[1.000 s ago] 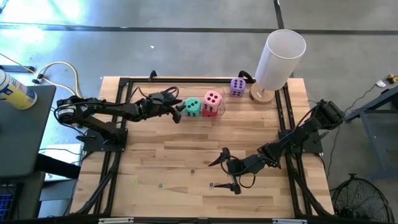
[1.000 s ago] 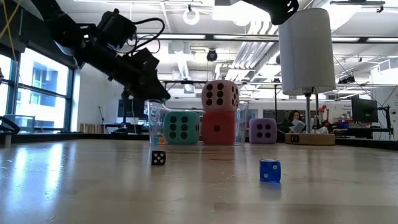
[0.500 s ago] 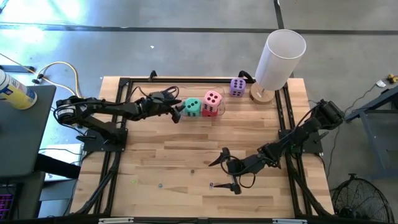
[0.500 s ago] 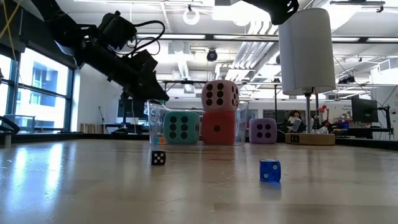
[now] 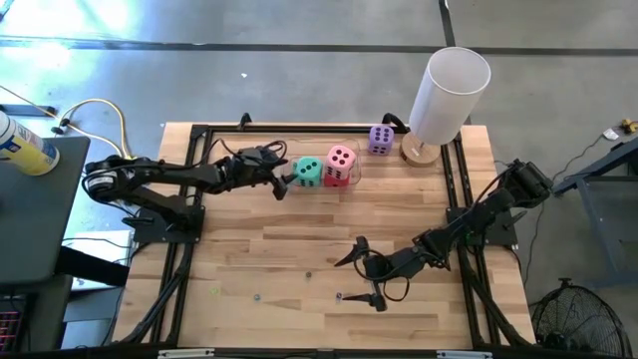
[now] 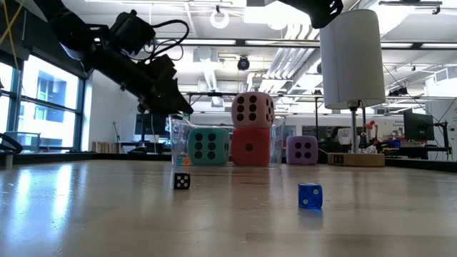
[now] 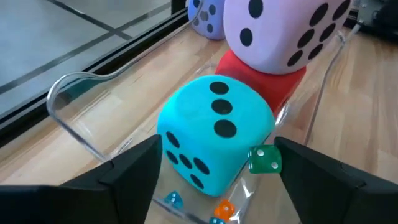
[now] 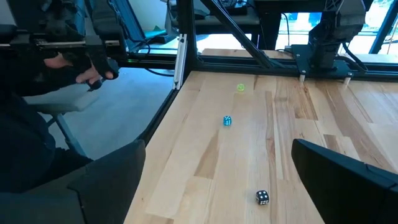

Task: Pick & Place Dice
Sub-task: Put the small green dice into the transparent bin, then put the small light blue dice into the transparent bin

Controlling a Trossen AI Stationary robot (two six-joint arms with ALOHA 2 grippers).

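With the teal-green die (image 7: 214, 134) resting in the clear tray (image 7: 78, 102) beside the red die (image 7: 264, 78), under the pink die (image 7: 283, 28), the spread left gripper (image 7: 214, 165) should be withdrawn straight back, unbumped; right gripper (image 5: 361, 271) waits spread.

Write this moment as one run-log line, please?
left gripper: open, at teal die | pink die: on red die | purple die: apart | right gripper: open, waiting
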